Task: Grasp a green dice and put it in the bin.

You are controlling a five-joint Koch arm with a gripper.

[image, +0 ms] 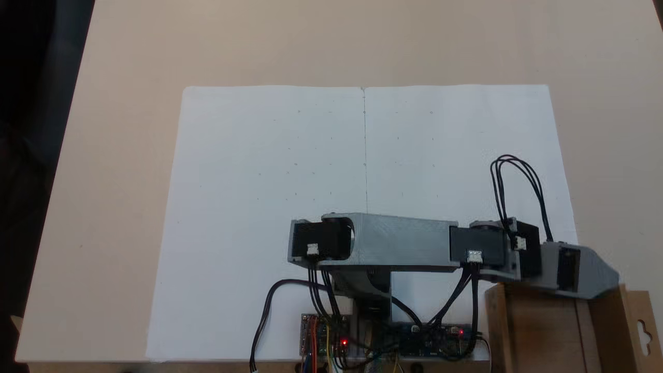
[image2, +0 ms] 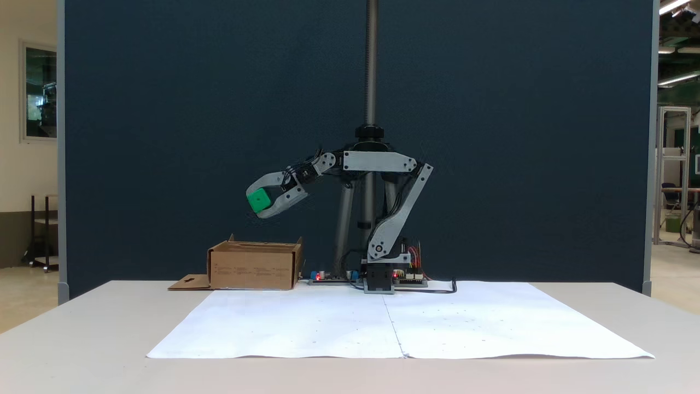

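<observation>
So grab's done, approx. halfway: gripper is clamped on the green dice, held up in the air w/ the bin right below it, leaving just the drop & let-go.

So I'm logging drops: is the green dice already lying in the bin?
No, the gripper holds the green dice in the air above the bin.

lab hall: dark partition, ceiling strip lights, metal frame rig.
</observation>
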